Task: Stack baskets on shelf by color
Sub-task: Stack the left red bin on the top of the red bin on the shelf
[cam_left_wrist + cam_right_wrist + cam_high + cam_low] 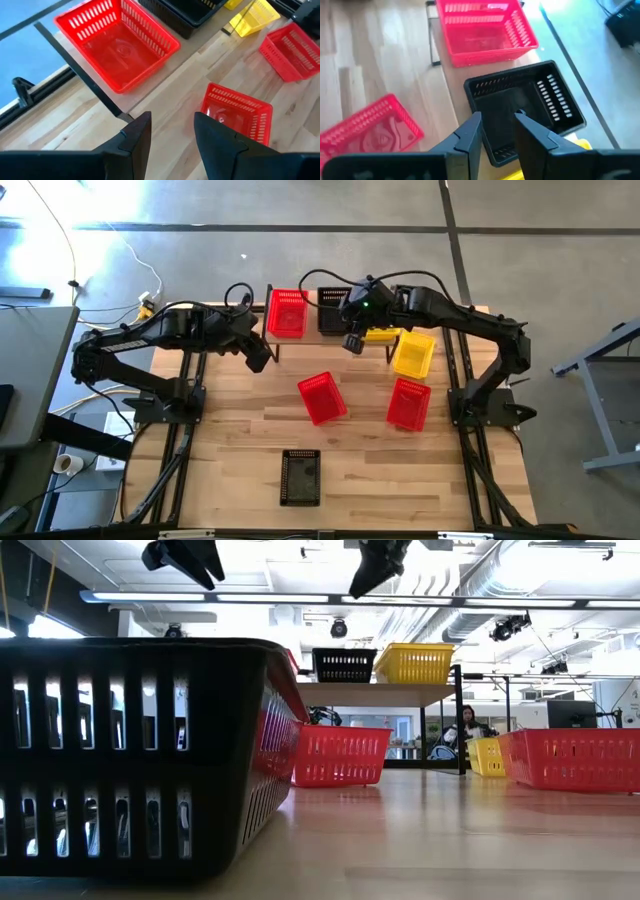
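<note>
On a light wooden table (250,440) above a grey concrete floor, the shelf (272,340) sits at the twelve o'clock edge carrying a red basket (286,312), a black basket (333,310) and a yellow basket (380,335) side by side. Loose on the tabletop lie a second yellow basket (414,354) at two o'clock, two red baskets (322,398) (409,403) near centre and at three, and another black basket (300,477) at six. The right gripper (352,340) hovers over the shelf's black basket with fingers parted and empty, while the left gripper (258,358) hangs at ten o'clock beside the shelf, fingers likewise apart, holding nothing.
</note>
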{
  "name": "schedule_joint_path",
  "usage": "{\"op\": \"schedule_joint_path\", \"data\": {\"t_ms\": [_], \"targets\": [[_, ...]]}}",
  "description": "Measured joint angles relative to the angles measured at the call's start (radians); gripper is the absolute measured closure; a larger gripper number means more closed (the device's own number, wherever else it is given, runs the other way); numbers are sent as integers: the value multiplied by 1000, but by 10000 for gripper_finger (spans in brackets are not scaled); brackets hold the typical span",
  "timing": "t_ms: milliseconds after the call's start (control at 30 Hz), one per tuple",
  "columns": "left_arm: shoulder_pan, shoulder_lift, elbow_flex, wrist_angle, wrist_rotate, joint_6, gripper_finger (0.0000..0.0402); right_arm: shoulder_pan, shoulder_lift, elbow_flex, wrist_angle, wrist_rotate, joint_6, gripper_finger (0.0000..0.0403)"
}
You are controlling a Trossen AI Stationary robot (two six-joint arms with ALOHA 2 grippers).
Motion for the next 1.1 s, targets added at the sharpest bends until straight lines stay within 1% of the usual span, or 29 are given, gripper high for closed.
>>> {"op": "schedule_joint_path", "data": {"t_ms": [133,267,433,667,833,1100], "targets": [[-4,8,0,9,43,-8,261,32,0,28,-28,80,93,306],[-35,36,-1,62,79,-7,261,57,0,64,-44,168,194,306],[-79,89,-1,122,122,16,261,75,0,146,-87,228,315,306],[-136,179,-1,188,141,45,261,96,0,227,-99,232,397,306],[-176,241,-1,244,176,69,261,115,0,231,-116,232,445,306],[-224,355,0,336,187,131,261,139,0,231,-146,228,515,306]]}}
